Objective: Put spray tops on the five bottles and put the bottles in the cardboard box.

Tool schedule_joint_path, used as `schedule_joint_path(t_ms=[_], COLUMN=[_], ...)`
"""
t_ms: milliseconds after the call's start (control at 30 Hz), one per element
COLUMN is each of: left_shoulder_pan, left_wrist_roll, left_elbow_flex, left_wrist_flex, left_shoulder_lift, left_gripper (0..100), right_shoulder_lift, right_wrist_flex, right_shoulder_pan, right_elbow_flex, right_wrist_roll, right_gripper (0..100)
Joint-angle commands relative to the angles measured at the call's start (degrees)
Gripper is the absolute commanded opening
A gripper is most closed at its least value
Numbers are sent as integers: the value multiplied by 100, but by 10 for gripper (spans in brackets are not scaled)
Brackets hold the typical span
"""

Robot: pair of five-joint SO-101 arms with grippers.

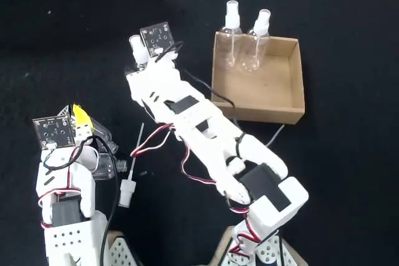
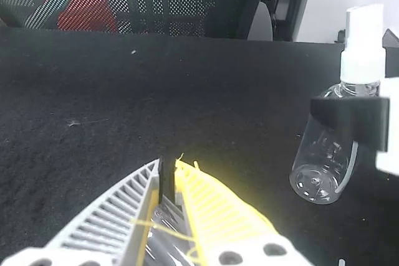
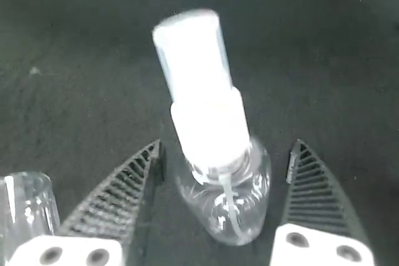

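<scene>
My right gripper [image 1: 144,61] [image 3: 224,149] is open around a clear bottle [image 3: 227,207] [image 1: 138,49] that carries a white spray top [image 3: 202,85]. In the left wrist view this bottle [image 2: 324,157] stands on the black table, its base showing. My left gripper [image 1: 80,123] [image 2: 167,167], with one grey and one yellow finger, is shut above a topless clear bottle [image 1: 105,159] [image 2: 163,221] lying low at the near left. A loose spray top [image 1: 127,190] with its thin tube lies on the table just right of it. The cardboard box [image 1: 293,85] stands at the back right.
Two capped bottles [image 1: 230,45] [image 1: 255,48] stand in the box's far left corner. Red and white cables run along the right arm [image 1: 212,135]. The rim of a clear bottle [image 3: 25,207] shows beside my right gripper's finger. Open black cloth lies left of and behind the arms.
</scene>
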Motion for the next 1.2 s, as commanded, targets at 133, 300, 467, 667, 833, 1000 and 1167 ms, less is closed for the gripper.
schedule_joint_path(t_ms=[133,300,467,667,833,1000,1167], left_shoulder_pan=[48,48,40,40,40,40,48], left_wrist_roll=[-9,-9,-9,-9,-9,-9,-9], left_elbow_flex=[57,57,57,57,57,57,57], left_wrist_flex=[0,9,9,0,-9,-9,-9], left_shoulder_lift=[-26,-26,-26,-26,-26,-26,-26], left_gripper=[36,36,36,36,36,36,36], right_shoulder_lift=[13,435,532,576,558,558,549], right_wrist_flex=[-114,-141,-114,-105,-97,-97,-97], right_shoulder_pan=[-62,-70,-62,-62,-53,-62,-88], right_elbow_flex=[-365,-593,-743,-716,-505,-330,-295], right_wrist_roll=[35,35,26,26,123,492,501], right_gripper=[275,274,273,194,21,161,227])
